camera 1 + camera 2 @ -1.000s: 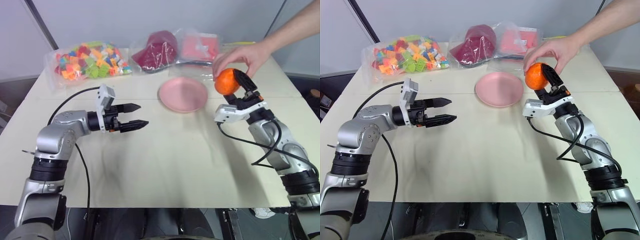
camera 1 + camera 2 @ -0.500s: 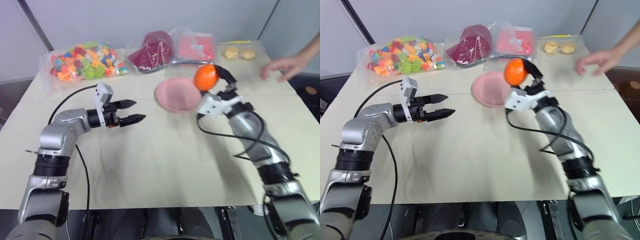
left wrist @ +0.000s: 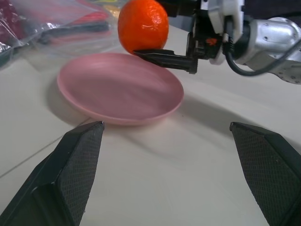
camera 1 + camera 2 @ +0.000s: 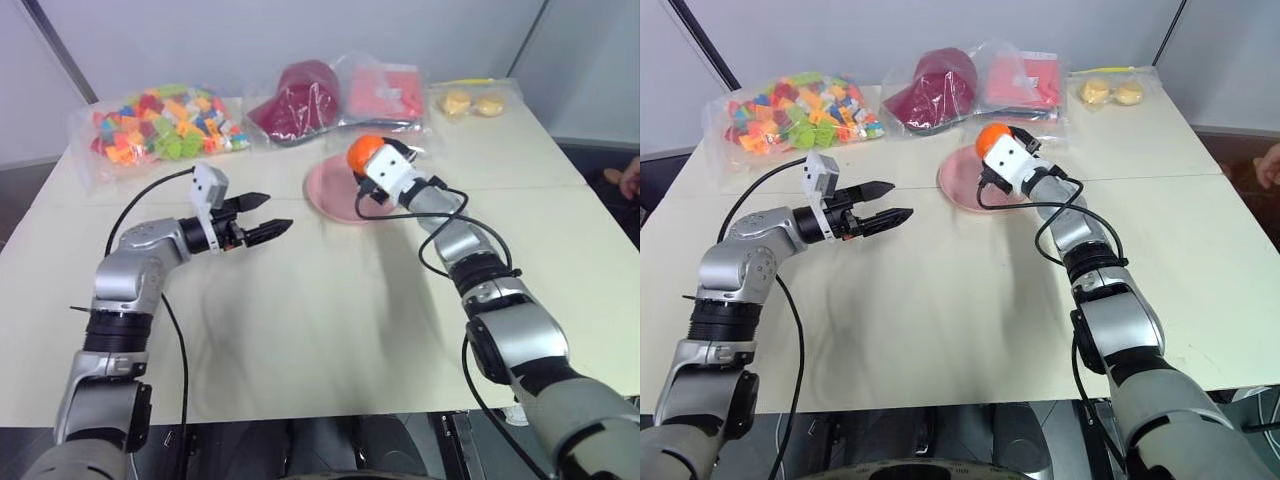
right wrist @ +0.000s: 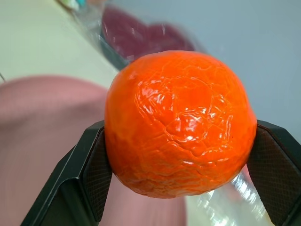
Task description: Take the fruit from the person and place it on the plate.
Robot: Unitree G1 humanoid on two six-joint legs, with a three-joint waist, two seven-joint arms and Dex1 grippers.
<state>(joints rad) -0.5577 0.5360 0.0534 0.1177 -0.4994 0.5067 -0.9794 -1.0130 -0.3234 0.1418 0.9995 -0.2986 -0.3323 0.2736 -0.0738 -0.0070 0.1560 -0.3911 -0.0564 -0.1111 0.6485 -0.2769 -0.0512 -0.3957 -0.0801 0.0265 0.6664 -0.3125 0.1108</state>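
Far left at the back of the cream table (image 4: 330, 330), a clear bag of coloured toy bricks (image 4: 160, 122) lies flat. In front of it the left gripper (image 4: 268, 218) hovers above the tabletop, its two black fingers spread apart and holding nothing, aimed toward the plate. Next along the back edge sits a bag with a dark red cap (image 4: 300, 90), and touching it a bag of pink-red folded items (image 4: 385, 92). The pink plate (image 4: 335, 195) rests on the table in front of these two bags, near the table's middle. Over the plate's far side — clear of its surface, as the left wrist view shows — the right gripper (image 5: 178, 183) pinches the orange fruit (image 4: 364, 155) between its pads, one finger on each side. At the far right of the back edge lies a clear bag with two pale yellow-orange pieces (image 4: 475, 102). At the right edge of the scene, well apart from the plate, a part of the person's hand (image 4: 631, 178) shows — empty, off the table.
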